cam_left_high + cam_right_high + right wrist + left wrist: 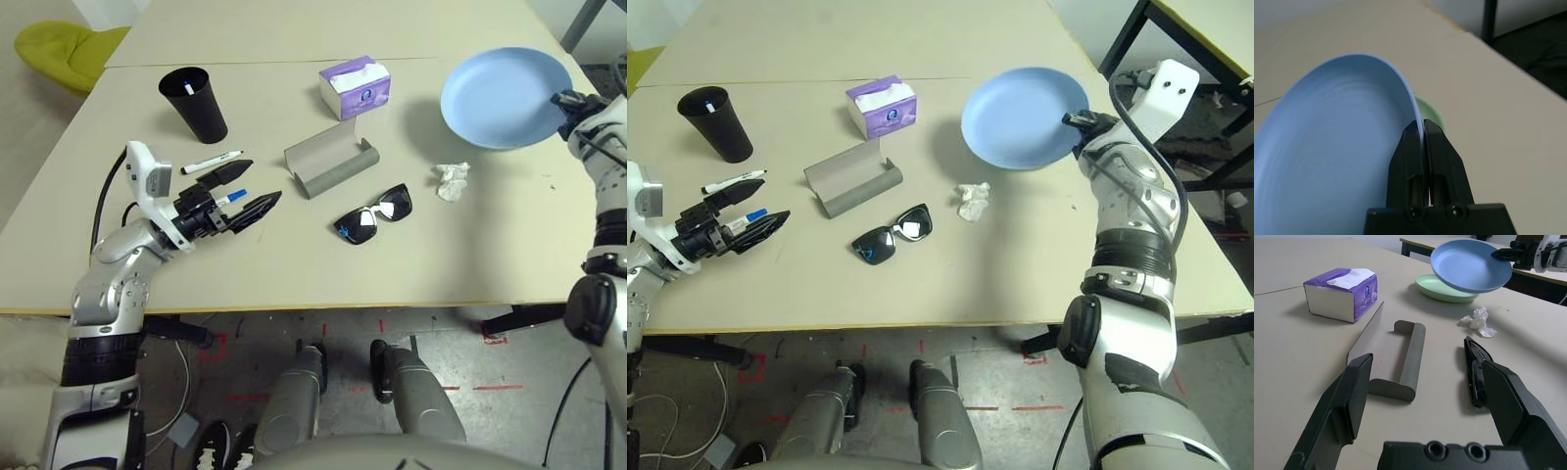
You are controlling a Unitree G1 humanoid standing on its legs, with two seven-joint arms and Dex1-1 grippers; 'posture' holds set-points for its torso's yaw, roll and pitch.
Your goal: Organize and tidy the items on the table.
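One blue plate (1024, 117), smooth and round, was held tilted above the green plate (1442, 290) at the table's (294, 264) far right. Right end effector (1423, 128) pinched its rim; left end effector (245, 191) stood wide, straddling a blue-capped marker (227, 199).

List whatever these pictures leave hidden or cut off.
- Green plate: the blue plate held above it hides it in the eye views and covers part of it in the left wrist view.
- Marker in the black cup: only its tip shows.
- Sunglasses: partly behind a left claw finger.
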